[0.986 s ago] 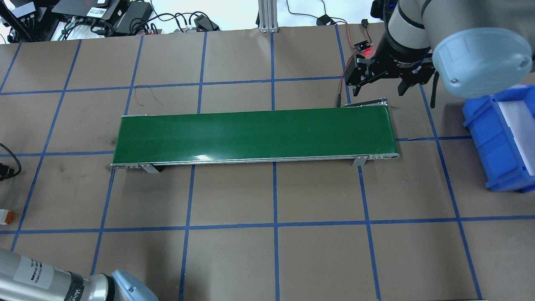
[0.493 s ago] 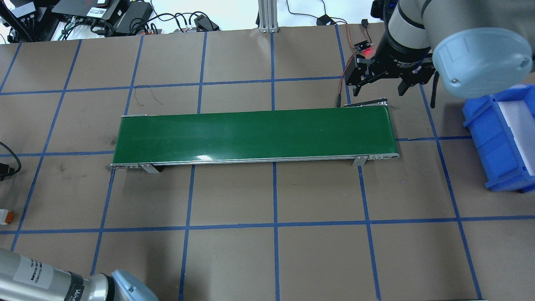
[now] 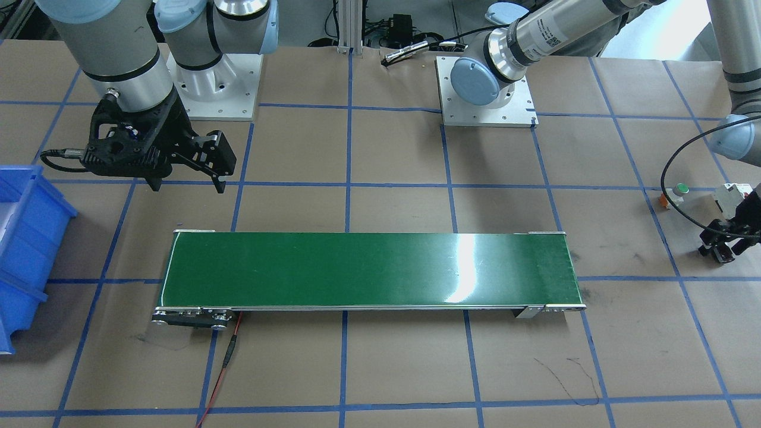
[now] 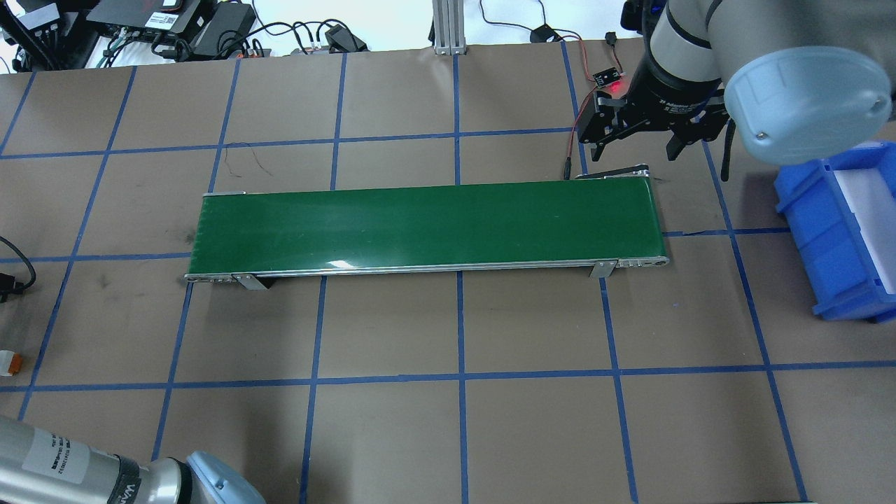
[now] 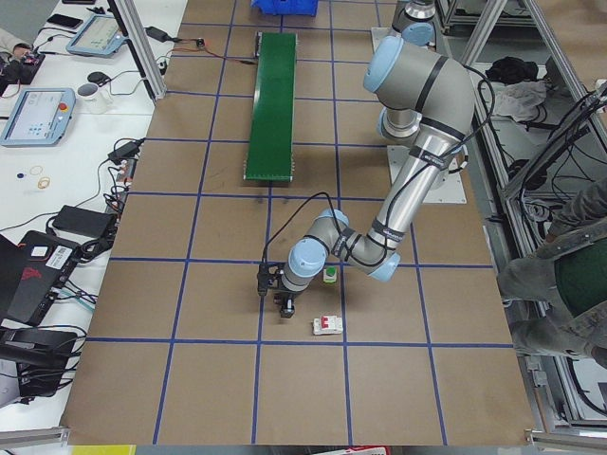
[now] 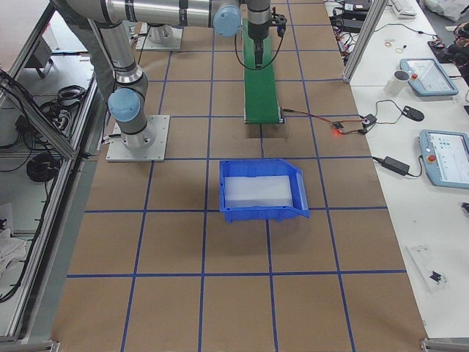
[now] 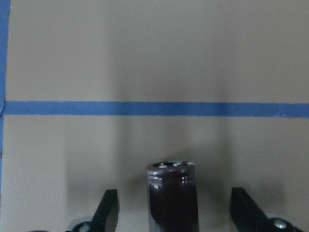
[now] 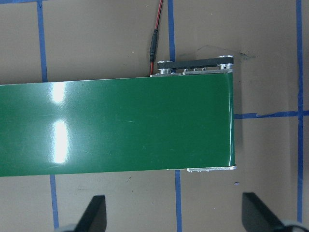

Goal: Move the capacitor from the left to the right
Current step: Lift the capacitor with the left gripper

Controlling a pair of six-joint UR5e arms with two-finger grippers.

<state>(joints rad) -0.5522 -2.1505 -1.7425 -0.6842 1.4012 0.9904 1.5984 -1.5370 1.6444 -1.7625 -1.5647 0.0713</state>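
Note:
The capacitor (image 7: 172,195) is a dark brown-black cylinder that lies on its side on the brown paper. In the left wrist view it sits between the two spread fingers (image 7: 108,211) of my left gripper (image 7: 174,209), touching neither. The left gripper (image 3: 726,241) is low over the table at the robot's far left, also shown in the exterior left view (image 5: 281,290). It is open. My right gripper (image 4: 633,143) is open and empty and hovers behind the right end of the green conveyor belt (image 4: 427,227). The right gripper also shows in the front view (image 3: 185,177).
A white-and-orange button with a green cap (image 3: 681,190) and a white circuit breaker (image 3: 734,196) lie close to the left gripper. A blue bin (image 4: 833,231) stands at the table's right end. A red-lit sensor board (image 4: 607,77) with wires lies behind the belt.
The black cable and dark part at the overhead view's left edge have slipped slightly further left. The right arm and the belt have not moved.

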